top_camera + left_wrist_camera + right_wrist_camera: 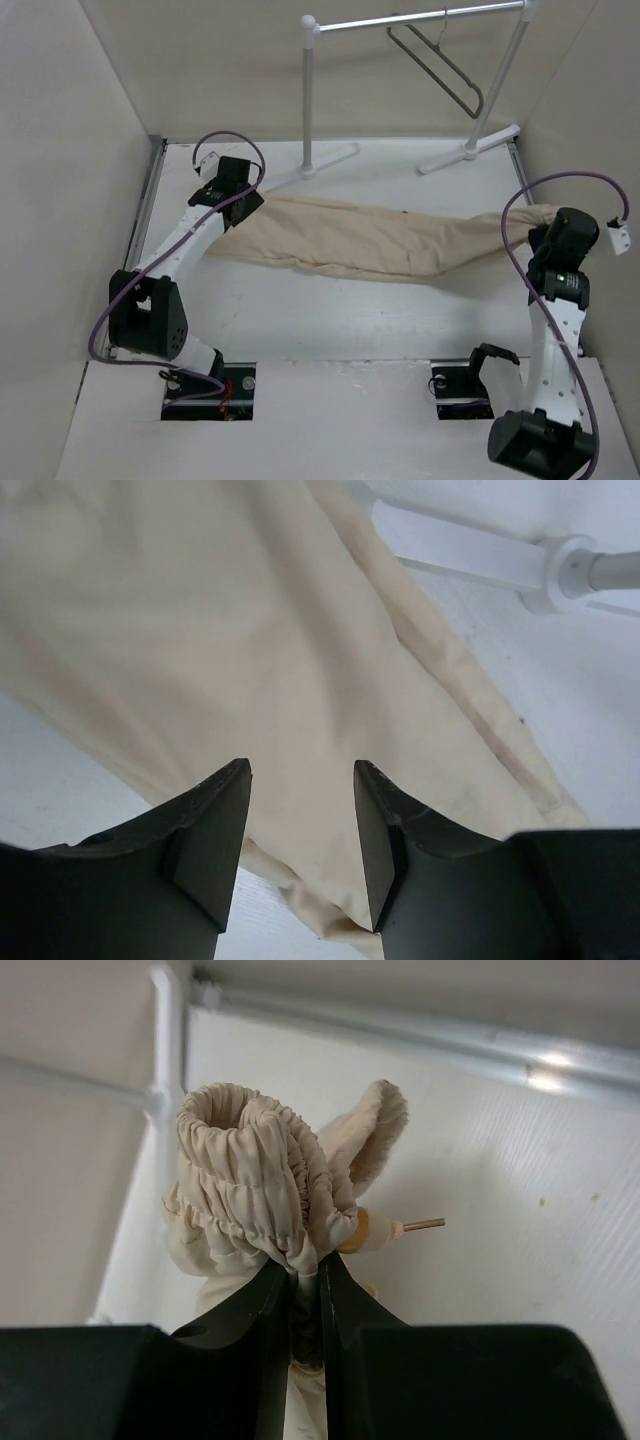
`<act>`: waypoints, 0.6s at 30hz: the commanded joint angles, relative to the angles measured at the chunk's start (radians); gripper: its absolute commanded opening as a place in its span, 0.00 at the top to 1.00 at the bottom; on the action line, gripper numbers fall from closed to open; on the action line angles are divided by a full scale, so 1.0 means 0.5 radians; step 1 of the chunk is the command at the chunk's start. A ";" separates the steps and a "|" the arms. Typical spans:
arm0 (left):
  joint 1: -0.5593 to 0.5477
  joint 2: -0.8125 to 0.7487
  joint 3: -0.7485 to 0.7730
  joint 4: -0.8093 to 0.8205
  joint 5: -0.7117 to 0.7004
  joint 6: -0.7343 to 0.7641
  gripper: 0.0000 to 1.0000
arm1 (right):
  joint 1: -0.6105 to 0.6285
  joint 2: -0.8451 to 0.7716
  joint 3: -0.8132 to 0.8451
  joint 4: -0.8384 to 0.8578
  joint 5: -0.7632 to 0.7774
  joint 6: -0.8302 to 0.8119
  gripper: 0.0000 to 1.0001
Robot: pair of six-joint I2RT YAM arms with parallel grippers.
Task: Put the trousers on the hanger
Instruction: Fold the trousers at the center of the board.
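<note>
Clamped right end effector (305, 1270) on gathered trousers (370, 245) end | had left end effector (300, 775) parted over cloth | risked sag short of hanger (430, 75) from one-sided grip

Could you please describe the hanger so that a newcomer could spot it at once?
At the back of the table stands a white garment rail. From its top bar, toward the right, hangs the hanger: a thin dark flattened triangle, the only dark outline among white tubes.
</note>
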 commanded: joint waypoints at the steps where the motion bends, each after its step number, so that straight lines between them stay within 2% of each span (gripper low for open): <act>1: -0.089 -0.172 0.201 -0.105 -0.052 0.027 0.57 | -0.033 -0.190 0.314 -0.132 0.105 -0.222 0.90; 5: -0.145 -0.289 0.281 -0.164 -0.092 0.036 0.54 | 0.141 -0.221 0.584 -0.163 0.047 -0.406 0.88; 9: -0.062 -0.463 0.201 -0.185 -0.095 0.036 0.53 | 0.509 -0.178 0.775 -0.215 0.032 -0.477 0.88; 13: 0.094 -0.632 0.119 -0.207 -0.074 0.039 0.53 | 1.116 -0.074 0.830 -0.203 0.230 -0.352 0.89; 16: 0.211 -0.706 0.076 -0.204 -0.037 0.058 0.52 | 1.607 0.131 0.876 -0.145 0.515 -0.312 0.89; 18: 0.287 -0.728 0.057 -0.185 -0.019 0.076 0.52 | 1.834 0.309 0.946 -0.065 0.602 -0.300 0.90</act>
